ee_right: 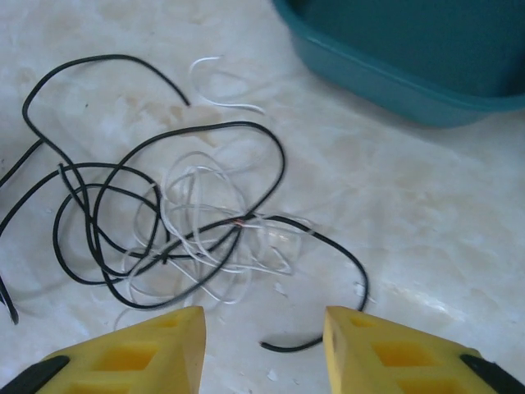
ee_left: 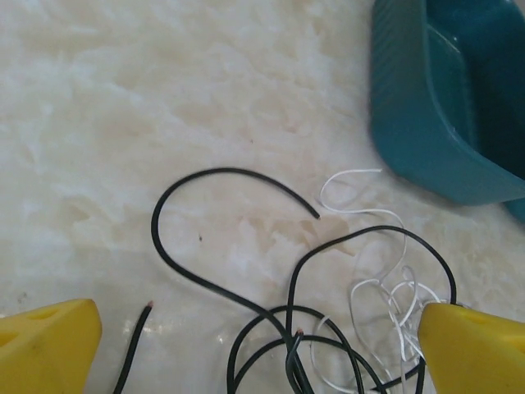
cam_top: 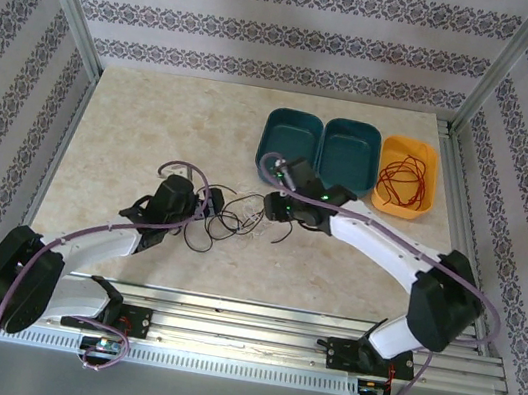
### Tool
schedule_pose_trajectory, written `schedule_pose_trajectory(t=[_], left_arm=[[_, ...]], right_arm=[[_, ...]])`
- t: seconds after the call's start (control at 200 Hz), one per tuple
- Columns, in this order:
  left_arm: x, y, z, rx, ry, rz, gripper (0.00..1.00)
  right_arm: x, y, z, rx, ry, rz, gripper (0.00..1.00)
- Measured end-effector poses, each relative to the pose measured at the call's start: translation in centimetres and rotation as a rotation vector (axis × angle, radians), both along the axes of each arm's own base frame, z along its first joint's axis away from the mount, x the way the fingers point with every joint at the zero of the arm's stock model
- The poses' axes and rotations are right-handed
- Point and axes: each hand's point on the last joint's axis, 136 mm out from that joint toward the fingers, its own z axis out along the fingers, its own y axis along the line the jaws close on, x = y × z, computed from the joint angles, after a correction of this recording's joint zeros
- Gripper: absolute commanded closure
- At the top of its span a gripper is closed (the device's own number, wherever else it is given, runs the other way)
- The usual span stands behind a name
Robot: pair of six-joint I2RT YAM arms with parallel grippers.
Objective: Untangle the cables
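Note:
The cables (cam_top: 232, 217) lie as a loose tangle of black and white strands on the table between the two arms. My left gripper (cam_top: 209, 200) hovers over the tangle's left side. In its wrist view the gripper (ee_left: 262, 357) is open wide, with black loops (ee_left: 197, 279) and thin white strands (ee_left: 385, 300) on the table between the yellow fingers (ee_left: 49, 345). My right gripper (cam_top: 269, 205) is at the tangle's right side. It (ee_right: 264, 349) stands open above a loose black cable end (ee_right: 287, 346), holding nothing. A red cable (cam_top: 404, 180) lies in the orange bin (cam_top: 381, 199).
Two teal bins (cam_top: 294, 142) (cam_top: 351, 149) stand side by side behind the tangle, left of the orange bin. The nearer teal bin's wall (ee_left: 426, 107) (ee_right: 394, 74) is close behind the right gripper. Metal rails (cam_top: 243, 321) run along the table's near edge.

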Motion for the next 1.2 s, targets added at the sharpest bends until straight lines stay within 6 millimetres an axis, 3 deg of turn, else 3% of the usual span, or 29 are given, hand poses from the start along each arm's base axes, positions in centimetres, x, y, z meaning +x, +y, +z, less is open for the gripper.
schedule_pose_trajectory(t=[0.22, 0.345, 0.55, 0.8, 1.199], left_arm=[[-1.2, 0.6, -2.1, -0.058, 0.069, 0.035, 0.18], [-1.9, 1.2, -3.3, -0.083, 0.107, 0.060, 0.22], [-1.6, 0.5, -3.5, -0.133, 0.112, 0.049, 0.32], [-1.3, -0.6, -4.2, -0.172, 0.129, 0.021, 0.32], [-0.4, -2.0, -4.8, -0.220, 0.118, -0.020, 0.38]], right_arm=[[0.4, 4.1, -0.6, -0.082, -0.020, 0.092, 0.69], [0.9, 5.1, -1.4, -0.104, -0.009, 0.112, 0.74], [1.8, 6.5, -3.4, -0.138, 0.033, 0.134, 0.78], [1.5, 6.5, -5.6, -0.172, 0.099, 0.148, 0.78], [1.9, 5.4, -5.9, -0.171, 0.133, 0.127, 0.79]])
